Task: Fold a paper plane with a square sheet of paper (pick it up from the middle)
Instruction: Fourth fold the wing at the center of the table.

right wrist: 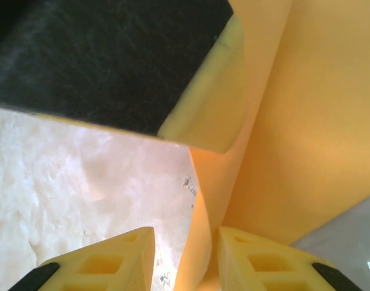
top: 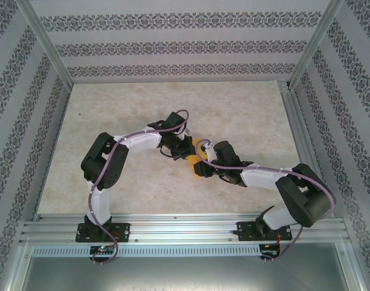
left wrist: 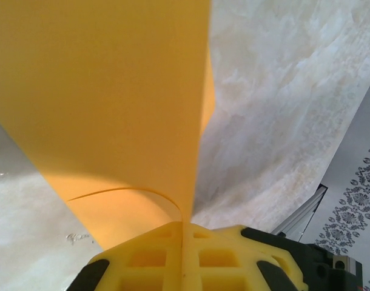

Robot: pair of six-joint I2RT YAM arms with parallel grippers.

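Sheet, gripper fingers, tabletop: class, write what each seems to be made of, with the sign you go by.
The sheet: thin matte orange-yellow paper; it bends in a smooth curve and shows a fine edge. The fingers: matte yellow plastic with hollow ribbed cells, possibly printed. The tabletop: pale marbled surface, either stone or a printed laminate; the look leaves it open.

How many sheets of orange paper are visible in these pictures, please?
1. The square sheet of paper is clamped in the shut left gripper, with the right gripper open around it. Others may be hidden.
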